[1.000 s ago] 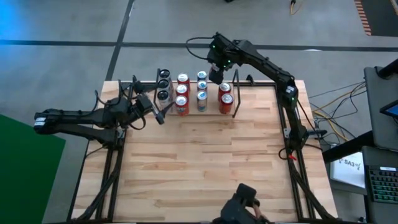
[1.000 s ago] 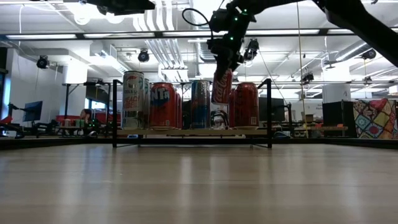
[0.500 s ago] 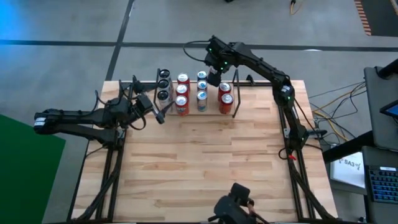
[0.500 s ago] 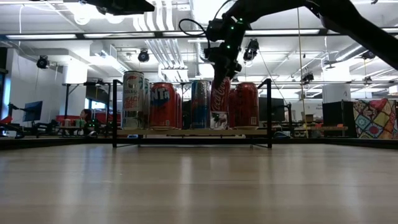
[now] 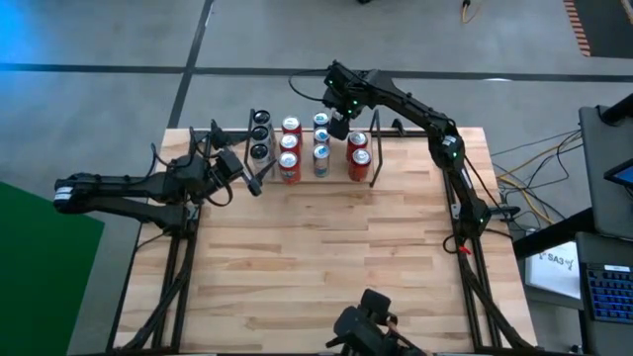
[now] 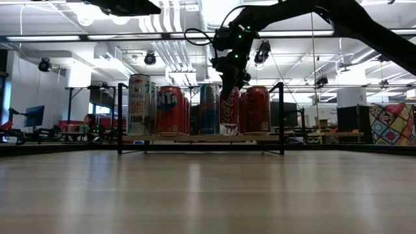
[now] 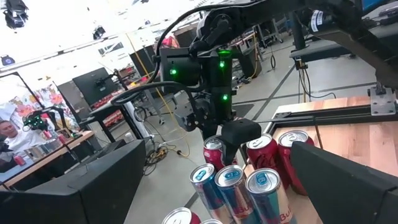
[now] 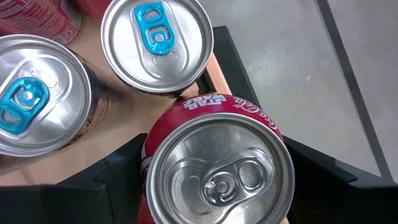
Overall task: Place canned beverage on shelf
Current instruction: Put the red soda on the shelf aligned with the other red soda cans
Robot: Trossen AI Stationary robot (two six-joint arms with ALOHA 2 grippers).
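The shelf (image 5: 376, 158), a black rod rack with a wooden floor (image 6: 195, 138), stands along the table's far edge and holds several upright cans: black (image 5: 259, 134), red (image 5: 289, 148), blue (image 5: 321, 144) and red (image 5: 359, 158). My right gripper (image 5: 339, 123) hangs over the shelf's far side, shut on a red cola can (image 8: 221, 168), which also shows in the low view (image 6: 229, 112). My left gripper (image 5: 257, 180) is open and empty at the shelf's left end, near the table's left edge. My right gripper pinches the cola can's upper side wall (image 8: 148, 155), just under the rim, between its two fingers (image 8: 118, 180) on opposite sides. The fingers point down from above. The can is upright, its base at shelf-floor level (image 6: 229, 133); whether it rests there I cannot tell.
A blue-tabbed can (image 8: 155, 43) stands right against the held can, another (image 8: 31, 106) is close by. Black side frames (image 5: 178, 257) run along the table's left and right edges. The bare wooden tabletop (image 5: 326, 257) stretches toward the near edge. A dark shape (image 5: 368, 326) sits at the near edge.
My right gripper has moved down, carrying the cola can. The can has gone from tilted and lifted above the shelf to upright, lowered among the other cans to the level of the shelf floor.
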